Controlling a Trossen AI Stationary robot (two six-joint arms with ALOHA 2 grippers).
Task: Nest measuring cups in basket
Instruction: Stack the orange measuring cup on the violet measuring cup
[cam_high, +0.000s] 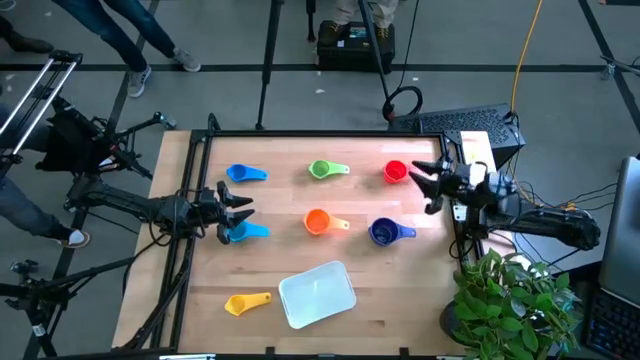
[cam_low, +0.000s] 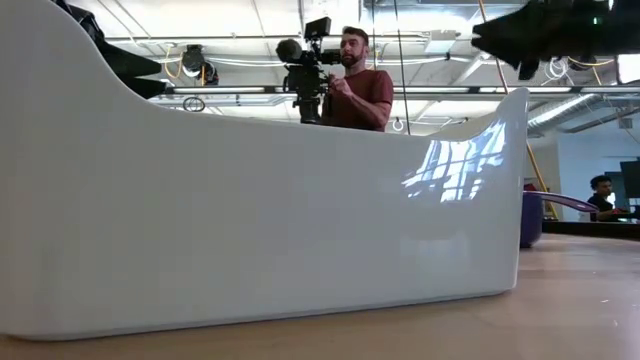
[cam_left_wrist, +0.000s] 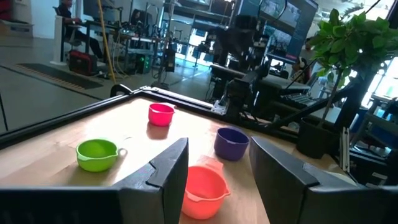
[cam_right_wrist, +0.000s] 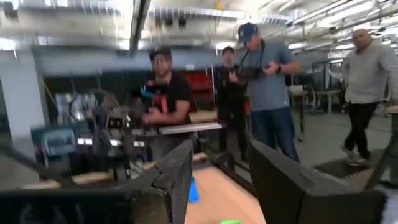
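Seven measuring cups rest on the wooden table: blue (cam_high: 244, 173), green (cam_high: 324, 169), red (cam_high: 394, 172), light blue (cam_high: 246, 231), orange (cam_high: 319, 222), dark blue (cam_high: 387, 232) and yellow (cam_high: 245, 303). The whitish basket (cam_high: 317, 294) stands at the near middle and fills the low view (cam_low: 250, 200). My left gripper (cam_high: 244, 205) is open and level at the table's left, right beside the light blue cup, facing the orange cup (cam_left_wrist: 202, 190). My right gripper (cam_high: 418, 180) is open with nothing between its fingers, raised just right of the red cup, its wrist view (cam_right_wrist: 217, 180) looking into the room.
A potted plant (cam_high: 510, 300) stands off the table's near right corner. A black frame rail (cam_high: 320, 133) borders the far edge. Several people stand in the room beyond, one with a camera (cam_low: 345, 85). Bare wood lies between the cups and the basket.
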